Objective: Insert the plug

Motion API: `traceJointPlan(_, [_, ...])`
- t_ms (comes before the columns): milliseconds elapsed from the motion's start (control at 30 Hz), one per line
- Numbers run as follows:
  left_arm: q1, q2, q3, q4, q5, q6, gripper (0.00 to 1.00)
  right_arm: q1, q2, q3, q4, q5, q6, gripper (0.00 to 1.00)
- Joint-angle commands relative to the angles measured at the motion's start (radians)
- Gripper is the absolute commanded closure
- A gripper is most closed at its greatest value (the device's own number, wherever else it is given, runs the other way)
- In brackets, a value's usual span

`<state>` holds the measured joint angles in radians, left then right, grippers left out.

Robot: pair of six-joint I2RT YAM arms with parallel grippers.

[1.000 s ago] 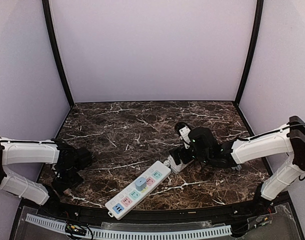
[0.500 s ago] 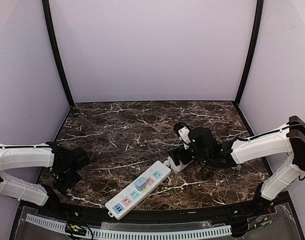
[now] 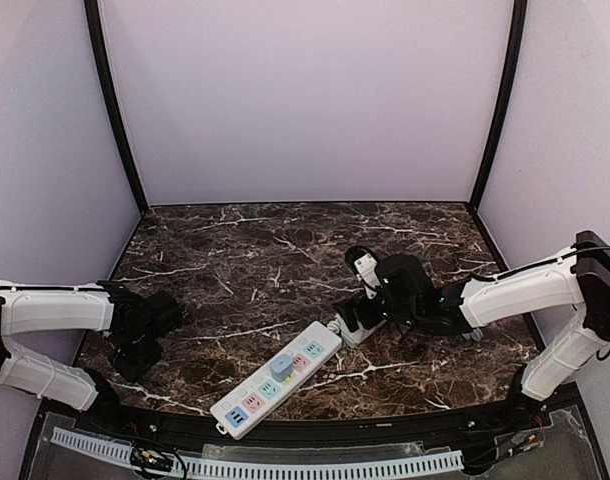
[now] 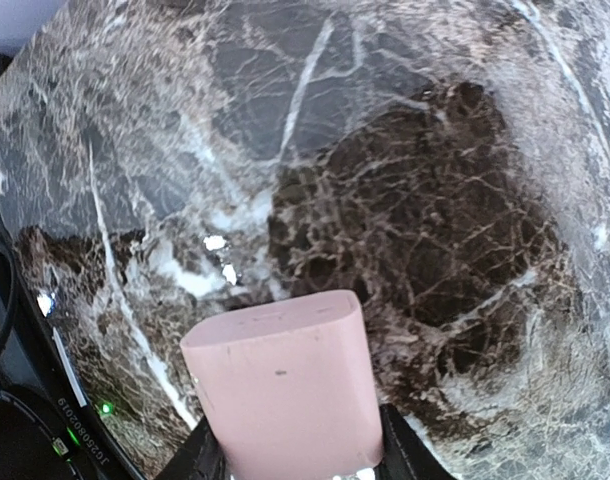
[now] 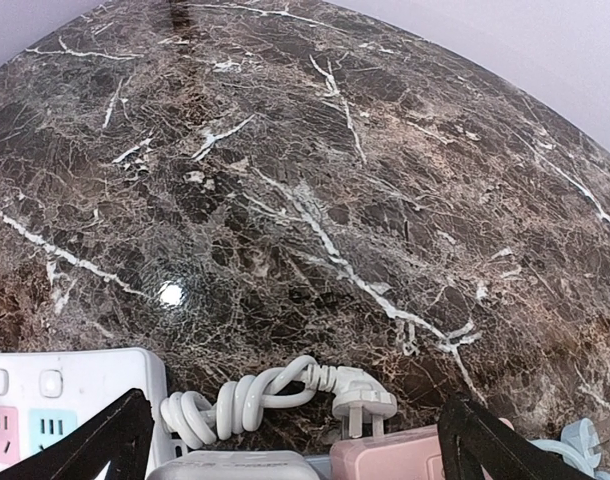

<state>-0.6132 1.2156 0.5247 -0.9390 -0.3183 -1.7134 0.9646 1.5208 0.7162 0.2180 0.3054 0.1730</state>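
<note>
One line of small white print runs along the black rim [image 4: 80, 438] at the near edge of the bench [image 4: 415, 200] in the left wrist view, beside a green light [image 4: 105, 407]. It looks like a code of letters and digits, turned sideways and too small to read with certainty.

I read top view as evenly lit, soft light from above; pale walls [image 3: 305, 100] bright, only faint shadows on dark marble surface [image 3: 245, 270]. Right wrist view: one small round glare spot on surface, strong fisheye bowing, far corners washed pale. Left wrist view: few tiny glints, same curved distortion; pink plug [image 4: 285, 400] near lens, matte, evenly lit, fairly sharp.
</note>
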Motion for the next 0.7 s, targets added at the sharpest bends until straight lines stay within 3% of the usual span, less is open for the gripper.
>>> traceJointPlan(0, [0.009,0.063,0.036,0.004,-0.026,0.074,0.68,-0.006,0.012,0.014,0.007,-0.020,0.000,0.01])
traceJointPlan(367, [0.009,0.229,0.156,0.021,-0.049,0.310,0.79,-0.006,0.018,0.019,0.002,0.003,0.005,0.01])
traceJointPlan(667, [-0.021,0.239,0.157,0.187,-0.040,0.541,0.89,-0.006,0.015,0.019,0.001,0.012,0.014,0.02])
